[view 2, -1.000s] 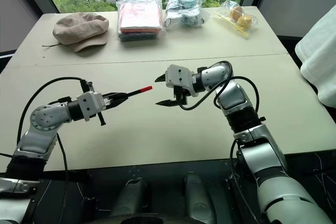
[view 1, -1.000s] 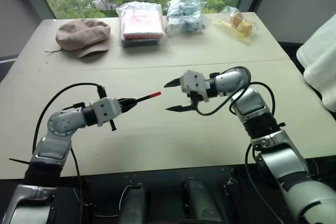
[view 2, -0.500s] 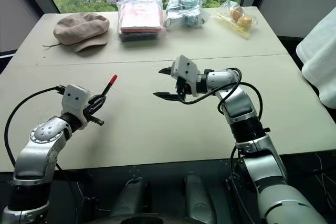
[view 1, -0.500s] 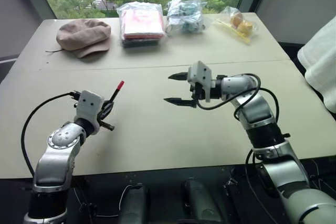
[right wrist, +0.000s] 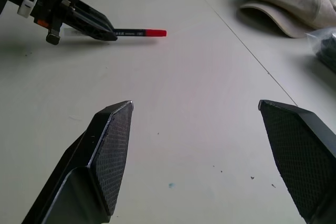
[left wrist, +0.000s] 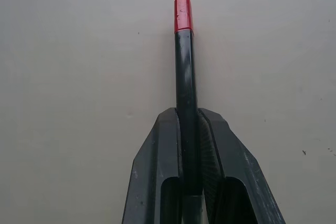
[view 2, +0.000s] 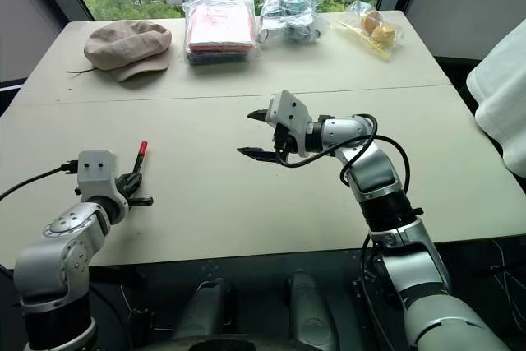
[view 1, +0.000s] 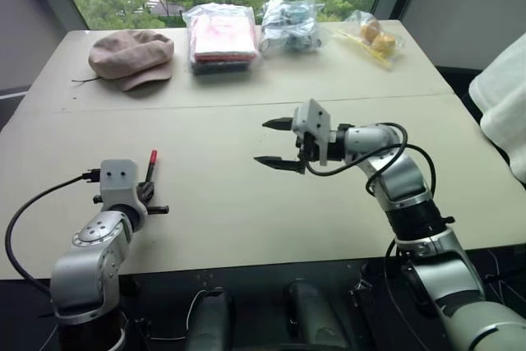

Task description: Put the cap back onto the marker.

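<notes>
The black marker (left wrist: 186, 77) sticks out forward from my left gripper (view 1: 147, 191), whose fingers are shut on its barrel. The red cap (left wrist: 182, 11) sits on the marker's far end. The marker (right wrist: 131, 33) is held low over the beige table near its front left; I cannot tell whether it touches the top. My right gripper (view 1: 261, 142) hovers over the middle of the table, pointing left. Its jaws stand wide open with nothing between them. A wide stretch of table separates it from the cap (view 1: 153, 154).
Along the table's far edge lie a beige hat (view 1: 130, 53), a bag with pink and red contents (view 1: 220, 34), a bag of bluish items (view 1: 289, 24) and a bag of yellow food (view 1: 370, 34). White cloth (view 1: 503, 96) hangs at the right edge.
My left arm has drawn back to the left and sunk toward the table, swinging the marker from pointing at the right gripper to pointing forward. The right gripper stayed open in place.
</notes>
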Controlling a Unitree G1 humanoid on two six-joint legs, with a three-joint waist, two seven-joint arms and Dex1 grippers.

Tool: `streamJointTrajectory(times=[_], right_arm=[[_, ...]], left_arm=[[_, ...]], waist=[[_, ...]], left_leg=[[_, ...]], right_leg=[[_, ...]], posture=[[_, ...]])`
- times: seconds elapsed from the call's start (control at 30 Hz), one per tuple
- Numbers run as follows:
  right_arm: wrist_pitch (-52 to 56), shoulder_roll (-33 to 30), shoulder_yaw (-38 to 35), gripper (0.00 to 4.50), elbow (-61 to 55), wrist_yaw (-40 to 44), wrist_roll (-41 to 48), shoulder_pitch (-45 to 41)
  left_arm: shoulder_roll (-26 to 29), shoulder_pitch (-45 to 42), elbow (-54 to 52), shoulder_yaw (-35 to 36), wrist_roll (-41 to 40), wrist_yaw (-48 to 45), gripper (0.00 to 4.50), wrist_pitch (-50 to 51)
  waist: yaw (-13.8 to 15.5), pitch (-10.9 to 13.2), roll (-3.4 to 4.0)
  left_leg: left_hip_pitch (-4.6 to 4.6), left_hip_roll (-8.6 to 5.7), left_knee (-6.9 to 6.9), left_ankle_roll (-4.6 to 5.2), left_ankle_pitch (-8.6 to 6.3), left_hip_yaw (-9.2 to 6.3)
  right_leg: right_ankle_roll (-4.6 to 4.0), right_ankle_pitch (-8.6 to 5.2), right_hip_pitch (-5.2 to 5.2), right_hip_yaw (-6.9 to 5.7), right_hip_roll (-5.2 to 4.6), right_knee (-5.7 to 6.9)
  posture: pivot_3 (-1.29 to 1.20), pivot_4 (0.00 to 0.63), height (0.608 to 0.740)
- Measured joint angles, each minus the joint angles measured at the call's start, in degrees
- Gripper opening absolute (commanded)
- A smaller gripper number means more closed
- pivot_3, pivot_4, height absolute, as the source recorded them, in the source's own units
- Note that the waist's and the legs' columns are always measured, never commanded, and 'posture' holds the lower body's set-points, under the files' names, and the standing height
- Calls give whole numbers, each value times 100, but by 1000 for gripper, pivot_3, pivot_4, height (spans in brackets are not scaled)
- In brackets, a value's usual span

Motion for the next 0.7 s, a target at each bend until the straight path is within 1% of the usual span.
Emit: streamJointTrajectory(times=[0.07, 0.2, 0.23, 0.4, 0.53, 0.7], right_arm=[[0, -1, 6, 3967, 0, -18, 0, 0], [1, -6, 37, 3967, -1, -21, 4, 0], [8, -19, 48, 3967, -4, 6, 11, 0], [211, -250, 114, 3967, -158, 364, 143, -2], [395, -469, 119, 3967, -207, 709, 289, -139], [366, -457, 116, 3967, -85, 873, 307, -545]], left_arm=[[-30, 0, 0, 32, -33, 24, 2278, 63], [-160, 1, -21, 45, -89, 84, 4375, 93], [-171, 2, -75, 40, -87, 116, 4450, 93], [-194, 54, -606, 15, -48, 327, 4450, 31], [-219, 711, -1660, -279, 98, 541, 4450, -20], [-354, 1051, -2359, -300, 104, 721, 4450, 73]], waist=[[-1, 0, 0], [-1, 0, 0], [-1, 0, 0], [4, 0, -1], [-23, 0, -1], [-6, 0, -1]], left_leg=[[0, 0, 0, 0, 0, 0], [0, 0, 0, 0, 0, 0], [0, 0, 0, 0, 0, 0], [0, 0, 0, 0, 0, 0], [0, 0, -1, -1, -1, 1], [4, 0, -1, 0, 0, -1]], right_leg=[[0, 0, 0, 0, 0, 0], [0, 0, 0, 0, 0, -1], [0, 0, 0, 0, 0, -1], [0, 0, 2, 1, -2, -2], [-1, 0, 1, 6, -4, -7], [-4, -2, 6, 2, 2, -6]], posture=[[0, 150, 740], [0, 150, 740], [0, 150, 740], [0, 150, 740], [0, 150, 740], [0, 150, 740]])
